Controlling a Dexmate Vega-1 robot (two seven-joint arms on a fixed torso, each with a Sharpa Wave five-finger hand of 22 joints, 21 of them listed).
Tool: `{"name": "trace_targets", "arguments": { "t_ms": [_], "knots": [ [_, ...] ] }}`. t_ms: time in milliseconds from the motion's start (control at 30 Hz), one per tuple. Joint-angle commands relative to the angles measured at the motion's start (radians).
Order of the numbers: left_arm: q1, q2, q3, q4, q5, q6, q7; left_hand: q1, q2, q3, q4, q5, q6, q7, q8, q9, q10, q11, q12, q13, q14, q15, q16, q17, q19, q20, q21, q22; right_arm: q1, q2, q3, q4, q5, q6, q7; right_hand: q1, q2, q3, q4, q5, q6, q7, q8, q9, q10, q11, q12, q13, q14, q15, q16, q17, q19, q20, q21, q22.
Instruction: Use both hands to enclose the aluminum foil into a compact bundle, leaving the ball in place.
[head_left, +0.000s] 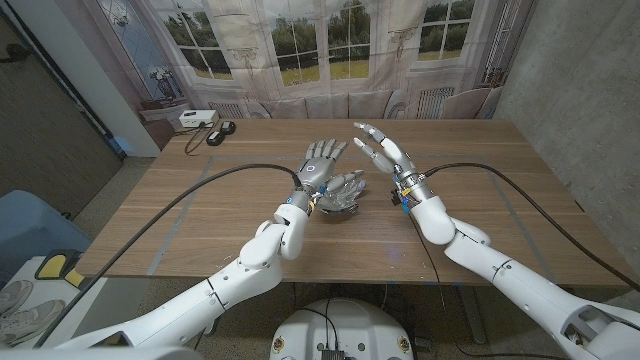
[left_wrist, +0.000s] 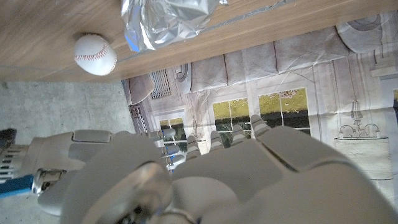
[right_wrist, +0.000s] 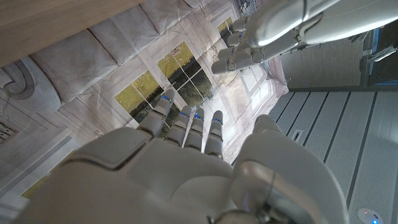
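Behind the wooden table (head_left: 200, 215) hangs a printed backdrop (head_left: 300, 50) of windows and garden; at the far left corner of the table sit a small white box (head_left: 196, 118) and a dark gadget (head_left: 220, 130) with a cable; a black cable (head_left: 170, 215) runs along each arm across the table top. Near the middle of the table lies the crumpled foil (head_left: 343, 193), a loose shiny heap rather than a tight bundle; the left wrist view shows the foil's edge (left_wrist: 168, 22) on the wood with a white baseball (left_wrist: 95, 54) close beside it, the two apart. Nothing stands between the hands and the foil. The left hand (head_left: 321, 162) is raised just beside the foil's left side, fingers straight and spread, palm toward the foil, holding nothing; whether it touches the foil cannot be told. The right hand (head_left: 385, 150) hovers to the right of the foil, fingers splayed wide, empty, clear of the foil.
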Motion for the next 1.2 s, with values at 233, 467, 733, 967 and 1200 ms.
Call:
{"name": "trace_targets", "arguments": {
  "t_ms": [233,467,733,967,1200],
  "knots": [
    [0.117,0.046,-0.172,0.055,-0.382,-0.409,0.241,-0.009,0.003,-0.005,-0.01,0.003,0.006,-0.002,0.009,-0.001,0.005,0.006,0.014,-0.01,0.003,0.01,0.01,-0.004,-0.085,-0.001,0.012,0.004,0.027,0.097,0.049,0.126,0.276,0.157,0.164,-0.027,-0.01,-0.013,0.009,0.002,0.005,-0.006,-0.004,-0.001,-0.01,0.003,-0.008,-0.002,-0.005,0.014,-0.003,-0.001,-0.003,0.016,-0.006,0.002],
    [0.147,0.041,-0.218,0.103,-0.531,-0.594,0.238,-0.015,0.003,-0.007,-0.011,0.003,0.025,-0.006,0.014,-0.004,0.028,-0.004,0.021,-0.019,0.018,0.007,0.012,-0.008,-0.069,-0.001,0.017,0.004,0.047,0.138,0.059,0.212,0.474,0.243,0.315,-0.042,-0.017,-0.021,0.014,0.004,0.004,-0.007,-0.005,-0.001,-0.015,0.002,-0.01,-0.003,-0.014,0.02,-0.006,-0.002,-0.009,0.021,-0.01,0.002],
    [0.18,0.02,-0.273,0.163,-0.715,-0.803,0.173,-0.027,0.007,-0.01,-0.008,0.005,0.053,-0.01,0.019,-0.008,0.061,-0.01,0.031,-0.033,0.044,-0.005,0.017,-0.011,-0.044,-0.002,0.022,0.003,0.053,0.182,0.104,0.276,0.658,0.287,0.435,-0.06,-0.027,-0.031,0.019,0.007,0.004,-0.005,-0.006,-0.001,-0.015,0.005,-0.011,-0.005,-0.027,0.008,-0.011,-0.005,-0.02,0.017,-0.018,0.002],
    [0.206,-0.005,-0.313,0.201,-0.845,-0.906,0.098,-0.036,0.011,-0.012,-0.005,0.007,0.066,-0.01,0.021,-0.009,0.071,-0.01,0.032,-0.04,0.051,-0.008,0.017,-0.013,-0.035,-0.001,0.024,0.002,0.061,0.212,0.154,0.318,0.713,0.273,0.44,-0.073,-0.033,-0.038,0.023,0.01,0.019,-0.002,-0.001,-0.002,-0.001,0.009,-0.006,-0.007,-0.021,-0.001,-0.009,-0.008,-0.022,0.017,-0.021,0.002],
    [0.204,-0.046,-0.334,0.272,-1.044,-0.987,-0.026,-0.044,0.014,-0.014,-0.001,0.009,0.058,-0.012,0.014,-0.01,0.077,-0.014,0.032,-0.046,0.057,-0.009,0.016,-0.013,-0.03,-0.001,0.023,0.002,0.092,0.263,0.17,0.398,0.736,0.304,0.465,-0.08,-0.035,-0.042,0.025,0.013,0.023,0.002,-0.001,-0.002,0.001,0.017,-0.006,-0.008,-0.021,-0.006,-0.01,-0.011,-0.025,0.011,-0.024,0.002]
  ]
}}
